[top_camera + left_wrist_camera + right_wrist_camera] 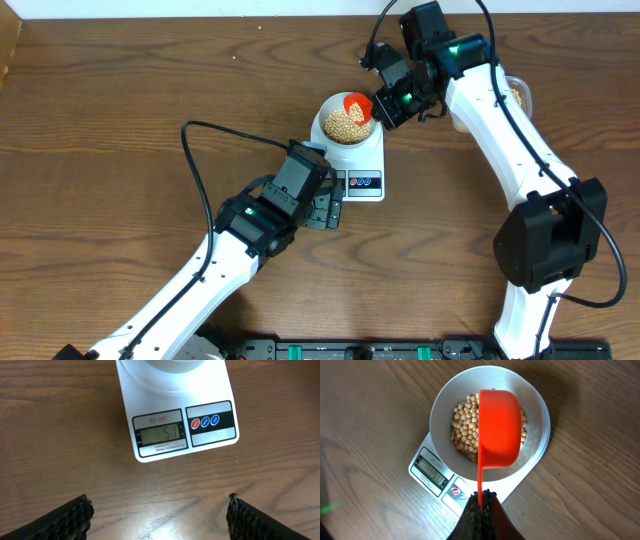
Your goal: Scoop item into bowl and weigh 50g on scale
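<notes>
Over the bowl (442,412), an orange scoop (498,425) hides beans (464,425).

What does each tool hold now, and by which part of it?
The right tool grips the red scoop by the end of its handle, above the bowl. The left tool is open and holds nothing.

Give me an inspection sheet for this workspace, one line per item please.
Surface: wooden table.
Job's things: white bowl of soybeans sits on the scale; display seems to read 50.
Clutter: clear container, mostly hidden behind the right arm.
Grippers: left gripper open, holding nothing; right gripper shut on orange scoop over the bowl.
Cables: black cable loops over the table.
Surroundings: black rail along the near edge.
</notes>
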Motion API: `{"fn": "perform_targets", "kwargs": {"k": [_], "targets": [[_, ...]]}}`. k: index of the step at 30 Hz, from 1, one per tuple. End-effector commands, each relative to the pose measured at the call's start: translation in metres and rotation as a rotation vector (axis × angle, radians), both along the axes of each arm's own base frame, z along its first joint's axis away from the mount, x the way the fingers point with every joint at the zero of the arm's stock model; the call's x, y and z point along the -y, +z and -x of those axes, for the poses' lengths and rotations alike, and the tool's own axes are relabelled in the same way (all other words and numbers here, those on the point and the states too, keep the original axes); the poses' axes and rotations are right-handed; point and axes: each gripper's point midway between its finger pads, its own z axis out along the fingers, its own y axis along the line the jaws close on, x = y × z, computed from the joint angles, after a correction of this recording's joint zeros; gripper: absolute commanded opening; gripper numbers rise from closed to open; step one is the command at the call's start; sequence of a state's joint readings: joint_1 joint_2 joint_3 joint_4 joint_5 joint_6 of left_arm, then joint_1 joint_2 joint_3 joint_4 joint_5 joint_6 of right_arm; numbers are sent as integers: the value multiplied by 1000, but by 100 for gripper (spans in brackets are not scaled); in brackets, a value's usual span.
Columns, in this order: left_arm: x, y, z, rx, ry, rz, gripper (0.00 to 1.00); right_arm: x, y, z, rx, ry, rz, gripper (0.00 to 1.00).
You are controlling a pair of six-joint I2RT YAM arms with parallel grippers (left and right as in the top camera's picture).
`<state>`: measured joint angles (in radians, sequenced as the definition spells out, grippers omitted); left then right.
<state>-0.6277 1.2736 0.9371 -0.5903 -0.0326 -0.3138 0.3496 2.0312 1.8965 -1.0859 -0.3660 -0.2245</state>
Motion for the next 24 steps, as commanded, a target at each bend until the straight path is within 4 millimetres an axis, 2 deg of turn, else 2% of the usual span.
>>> {"fn": "perform_targets", "kwargs": {"k": [1, 6, 12, 24], "targets": [[-2, 0, -2, 7, 2, -9, 88, -4, 16, 2, 40, 23, -12, 1], [-2, 0, -2, 7, 2, -9, 88, -7, 18, 3, 33, 30, -41, 1], [-2, 0, -2, 7, 2, -9, 88, -11, 29, 5, -10, 38, -168, 1], [-2, 0, -2, 7, 2, -9, 88, 10, 50, -1, -64, 7, -369, 1]]}}
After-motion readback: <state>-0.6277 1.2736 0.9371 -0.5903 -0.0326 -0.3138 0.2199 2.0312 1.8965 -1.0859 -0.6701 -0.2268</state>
